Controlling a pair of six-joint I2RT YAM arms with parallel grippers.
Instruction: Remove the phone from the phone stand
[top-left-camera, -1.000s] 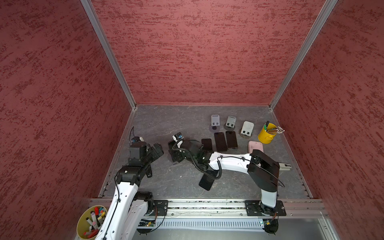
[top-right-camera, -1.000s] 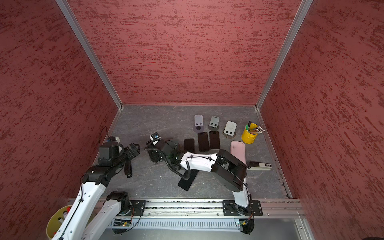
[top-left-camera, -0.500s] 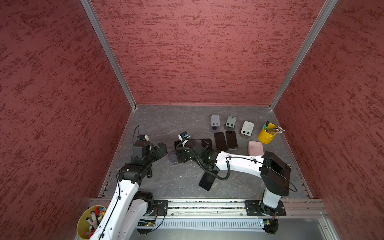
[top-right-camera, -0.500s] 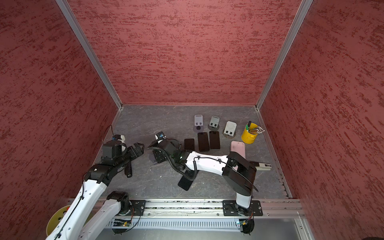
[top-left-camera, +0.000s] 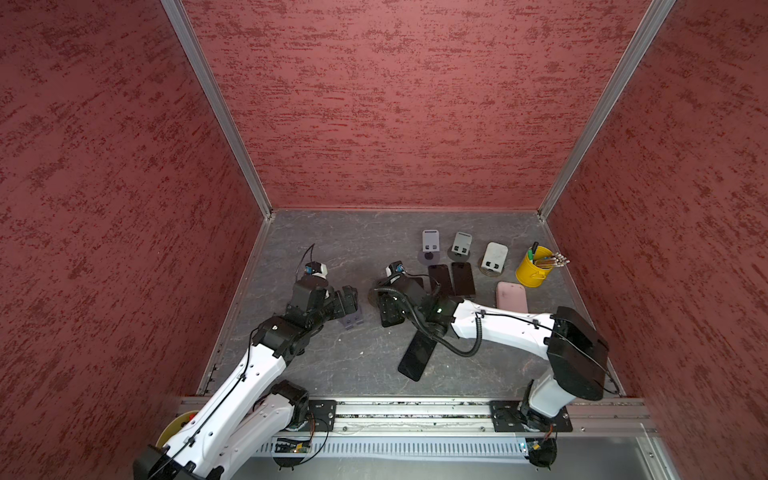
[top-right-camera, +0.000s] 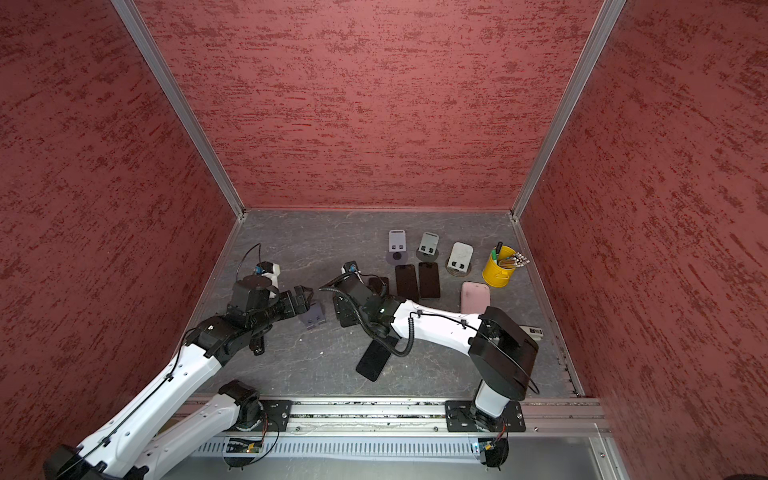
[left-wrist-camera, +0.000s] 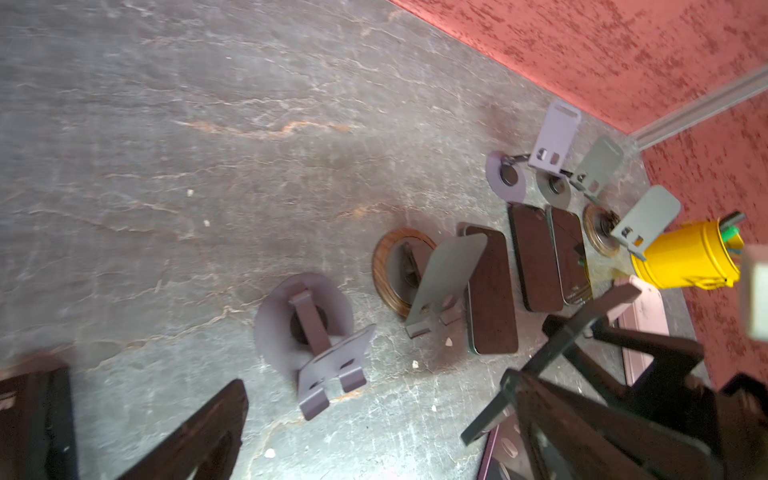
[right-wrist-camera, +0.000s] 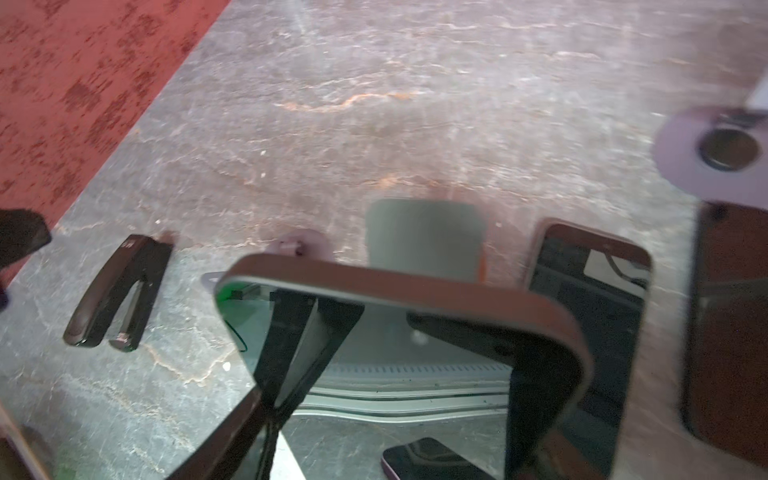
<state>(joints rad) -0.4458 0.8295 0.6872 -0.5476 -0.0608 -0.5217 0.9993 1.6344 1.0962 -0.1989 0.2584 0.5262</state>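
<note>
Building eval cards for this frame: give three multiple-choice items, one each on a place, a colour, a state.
1. The yellow pen bucket stands: A) by the right wall, toward the back; B) between the grippers; C) at the left arm's base.
2. The flat phone nearest that bucket is: A) green; B) pink; C) white.
3. The right gripper is: A) open, empty; B) out of view; C) shut on a phone.
1 A: both top views show it close to the right wall. 2 B: its case shows pink. 3 C: the right wrist view shows the phone clamped by its sides.
</note>
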